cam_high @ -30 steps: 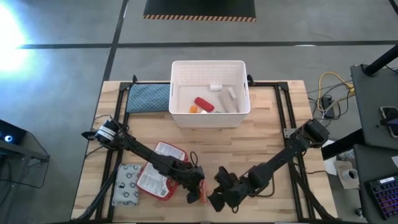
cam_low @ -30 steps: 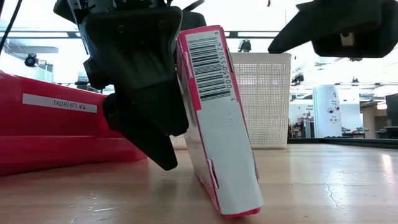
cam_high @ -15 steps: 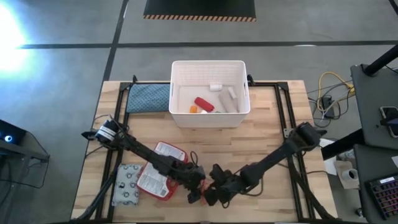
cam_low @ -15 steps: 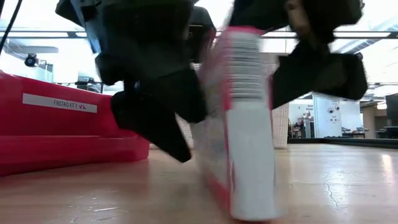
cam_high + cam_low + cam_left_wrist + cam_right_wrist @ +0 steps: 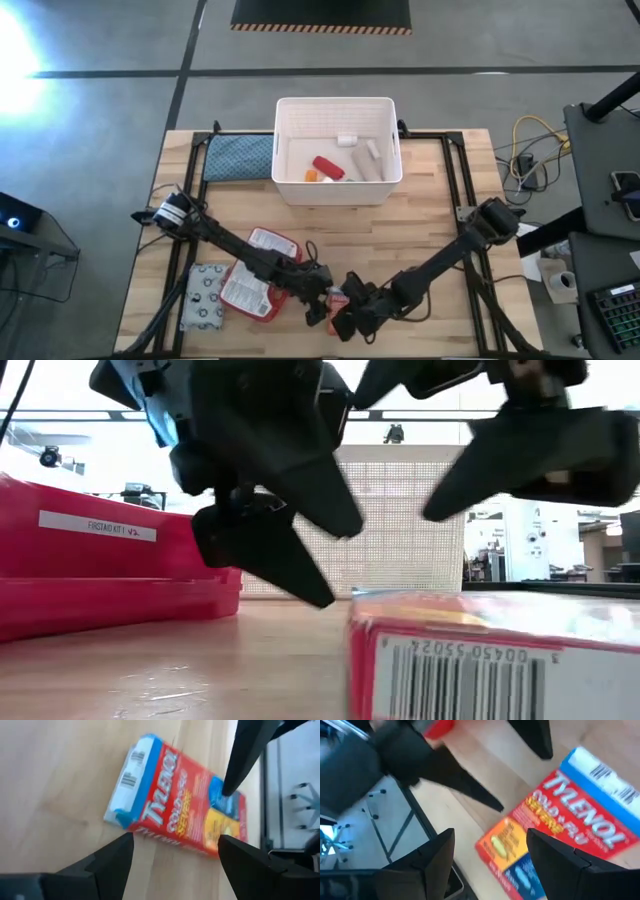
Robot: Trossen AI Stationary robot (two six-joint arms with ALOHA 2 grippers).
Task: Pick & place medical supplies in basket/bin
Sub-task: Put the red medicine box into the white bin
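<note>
Both hands stand released over the near edge of the counter (image 5: 440,230), the left hand (image 5: 318,305) at about 9 o'clock and the right hand (image 5: 340,322) at about 4 o'clock of the small box (image 5: 177,802), which lies flat on its broad face between them, well apart from the basket (image 5: 338,102) at 12 o'clock. We judge the carton light, stiff-edged, crushable and somewhat slick, best taken across its two long narrow sides near mid-length. Its long axis appears to run roughly 12-to-6, a barcoded end toward the near edge.
</note>
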